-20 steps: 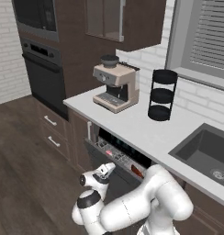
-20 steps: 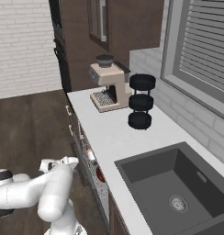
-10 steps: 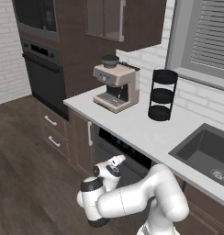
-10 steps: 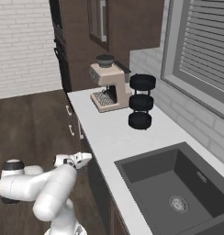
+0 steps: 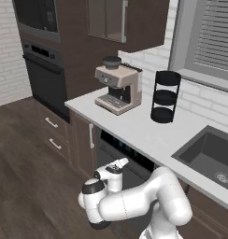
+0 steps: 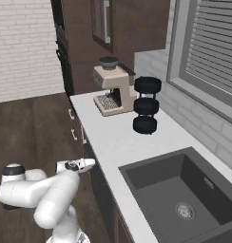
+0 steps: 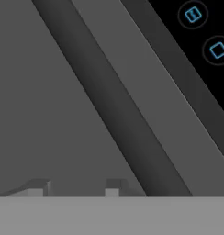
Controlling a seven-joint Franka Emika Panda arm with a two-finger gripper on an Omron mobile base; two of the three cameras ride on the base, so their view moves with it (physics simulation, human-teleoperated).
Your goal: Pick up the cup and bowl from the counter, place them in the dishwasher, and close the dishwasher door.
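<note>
The dishwasher door [image 5: 106, 154] stands upright under the counter [image 5: 134, 126], with the black control strip [image 5: 127, 149] along its top. No rack shows. My gripper [image 5: 119, 164] is right up against the door's front, just under the strip, and also appears beside the counter's face [image 6: 87, 163]. In the hand view the gripper [image 7: 76, 188] is open with nothing between its fingers. It faces the grey door panel [image 7: 49, 114], a darker bar [image 7: 114, 105] and the strip's blue icons [image 7: 201, 59]. The cup and the bowl are out of view.
On the counter stand a beige coffee machine [image 5: 117, 88] and a black tiered stand [image 5: 165, 95]. The dark sink [image 5: 209, 154] lies to the right. A brown cabinet door [image 5: 85, 140] and drawers [image 5: 53, 135] flank the dishwasher on the left, with the black wall oven [image 5: 43, 70] beyond.
The dishwasher door has swung up from part-open, with the rack showing, to upright. My gripper followed it toward the counter front.
</note>
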